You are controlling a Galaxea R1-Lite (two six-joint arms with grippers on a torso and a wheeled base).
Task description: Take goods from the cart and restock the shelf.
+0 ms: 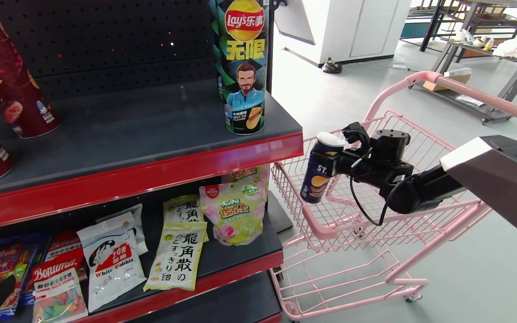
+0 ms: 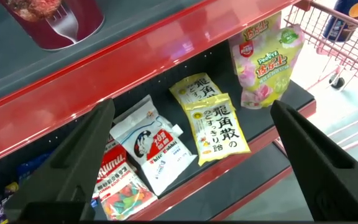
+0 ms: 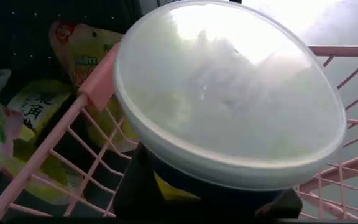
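The right gripper (image 1: pixel 331 158) clamps a blue chip can (image 1: pixel 314 181) above the front rim of the cart (image 1: pixel 326 231); the left gripper (image 2: pixel 192 111) gapes wide.

At least four chip cans: two dark red cans (image 1: pixel 11 85) at nine o'clock on the upper shelf (image 1: pixel 151 125), one green can (image 1: pixel 243 67) at twelve with perhaps another hidden behind, one blue can (image 1: pixel 319 172) at three over the one pink cart (image 1: pixel 312 226). On the lower shelf (image 1: pixel 227 253) at seven o'clock, pairs throughout: two yellow lozenge bags (image 1: pixel 177 255), two green-and-pink pouches (image 1: pixel 236 215), two white candy bags (image 1: pixel 112 262), two red gummy bags (image 1: pixel 56 282).
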